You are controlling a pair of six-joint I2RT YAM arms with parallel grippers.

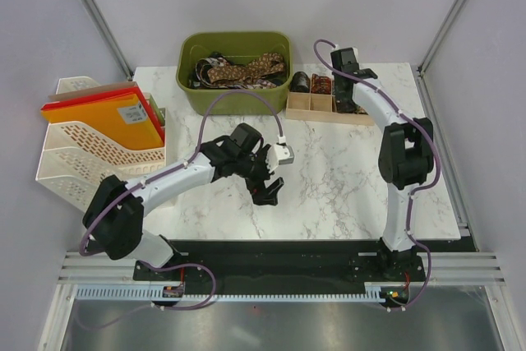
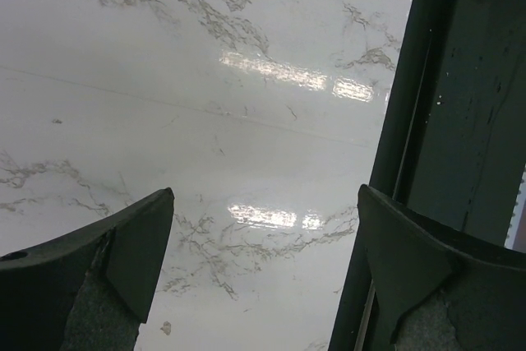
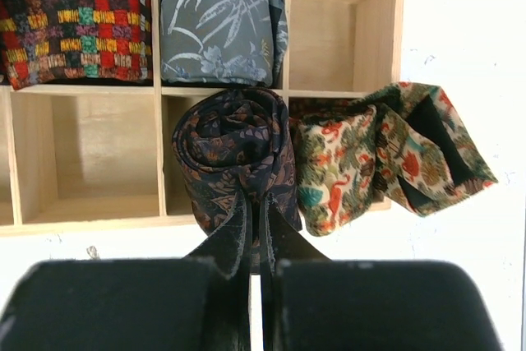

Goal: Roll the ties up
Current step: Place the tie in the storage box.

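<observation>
Well in front of the wooden tray (image 1: 325, 117), the left gripper (image 2: 263, 203) hangs over the marble table (image 2: 205, 121) with its fingers spread wide. Just left of the tray, loose ties (image 1: 245, 70) fill the green bin (image 1: 234, 100). At the tray's middle front compartment, the right gripper (image 3: 255, 236) pinches a dark rolled tie (image 3: 234, 150).

Top external: high and behind the near edge, angled down over the whole marble tabletop (image 1: 329, 187), wooden compartment box (image 1: 325, 118) at the far side. Left wrist: close over bare marble well short of the box, black base rail (image 2: 460, 121) alongside. Right wrist: tight on the box's front cells, also seen from above.
</observation>
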